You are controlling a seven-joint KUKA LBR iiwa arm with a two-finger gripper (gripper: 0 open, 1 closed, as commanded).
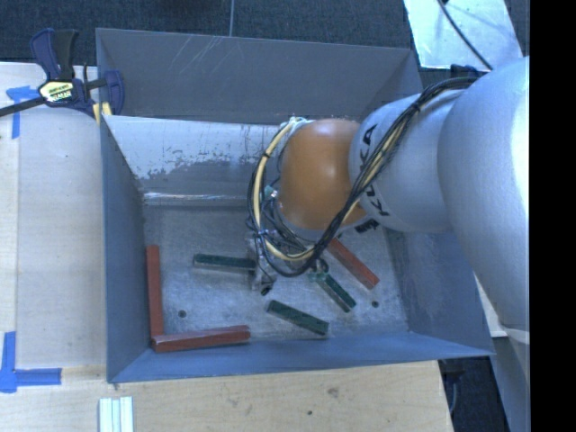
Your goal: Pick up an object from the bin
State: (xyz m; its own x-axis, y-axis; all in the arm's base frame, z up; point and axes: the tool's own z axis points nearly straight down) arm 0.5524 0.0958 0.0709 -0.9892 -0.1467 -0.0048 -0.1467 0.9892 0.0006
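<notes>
The hand (264, 279) sat low over the floor of the bin (121, 241) (wide or narrow, I could not tell), right at the near end of a dark green bar (223, 262), so this looked like the reach, with closing squarely on the bar and lifting it to come next.

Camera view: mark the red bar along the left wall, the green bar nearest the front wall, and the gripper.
Left red bar (155, 295): camera view, mid-length.
Front green bar (297, 318): camera view, mid-length.
Gripper (263, 282): camera view, its tip.
</notes>
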